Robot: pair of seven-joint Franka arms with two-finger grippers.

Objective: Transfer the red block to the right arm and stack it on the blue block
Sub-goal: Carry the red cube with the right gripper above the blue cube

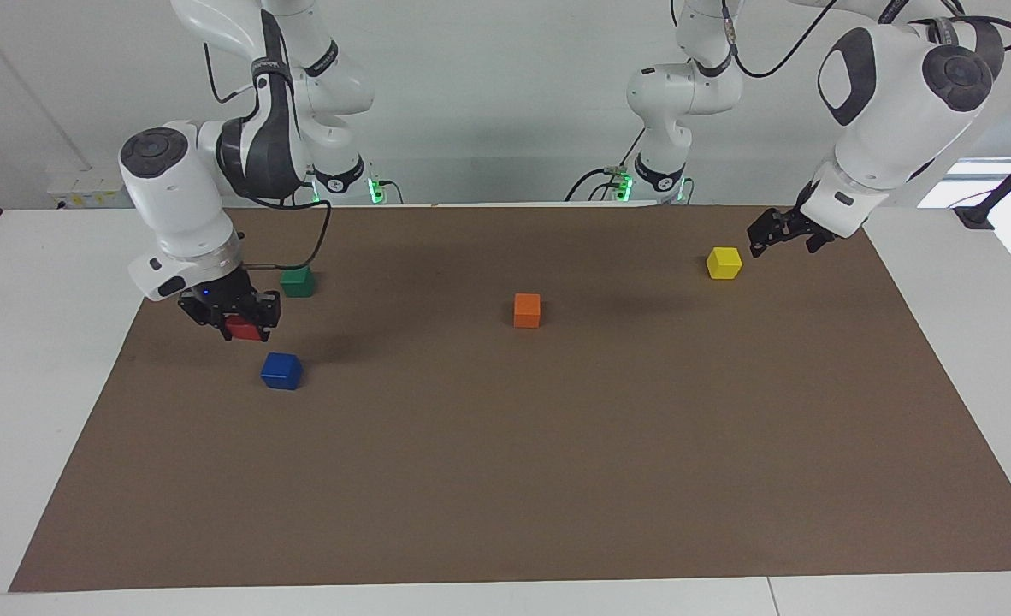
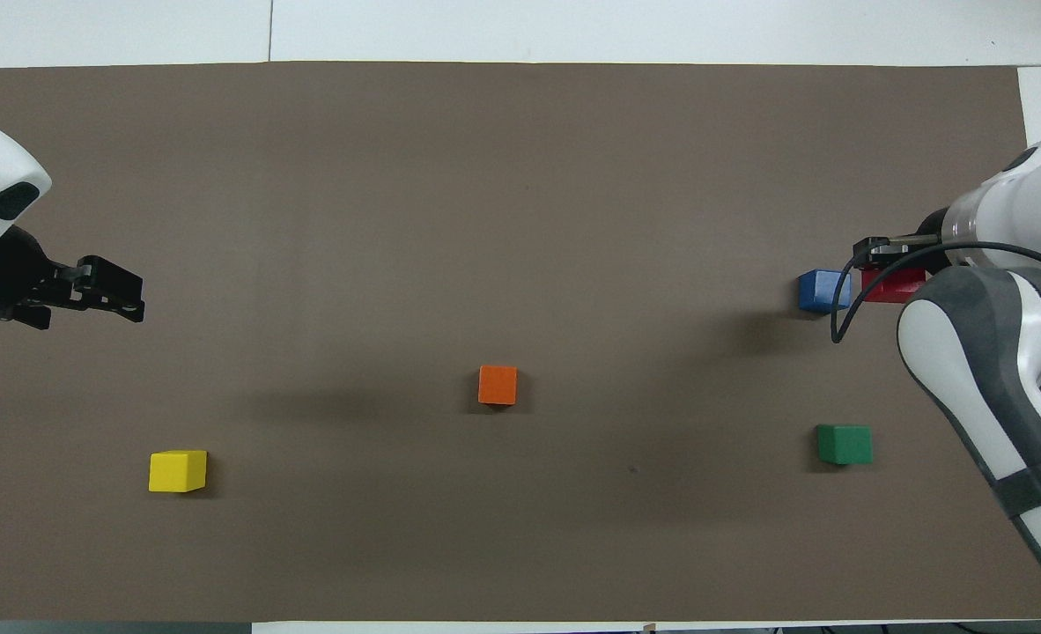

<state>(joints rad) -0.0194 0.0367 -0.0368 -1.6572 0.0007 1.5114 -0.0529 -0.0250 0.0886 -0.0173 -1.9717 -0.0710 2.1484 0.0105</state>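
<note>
Facing view first. We see the right gripper [image 1: 236, 318] clamped on the red block [image 1: 245, 328], held in the air above the brown mat [image 1: 505, 479], just beside the blue block [image 1: 281, 370] and not yet on it. A small green light shows at this arm's base. The blue block sits on the mat toward the right arm's end of the table. The green block [image 1: 298, 281] lies nearer to the robots than the blue one. The orange block [image 1: 527, 310] is near the mat's middle. The yellow block [image 1: 724, 263] lies toward the left arm's end. The left gripper [image 1: 771, 235] hangs in the air next to the yellow block, apart from it, holding nothing; we cannot tell how wide its fingers are.

Overhead view next. We see the red block [image 2: 895, 286] under the right gripper [image 2: 890, 264], right beside the blue block [image 2: 824, 291], partly hidden by the arm and its cable. The green block [image 2: 845, 444] is nearer the robots. The orange block [image 2: 498, 385] is central. The yellow block [image 2: 178, 470] is at the left arm's end. The left gripper [image 2: 120, 295] is over bare mat [image 2: 520, 176], farther out than the yellow block, with nothing in it.
</note>
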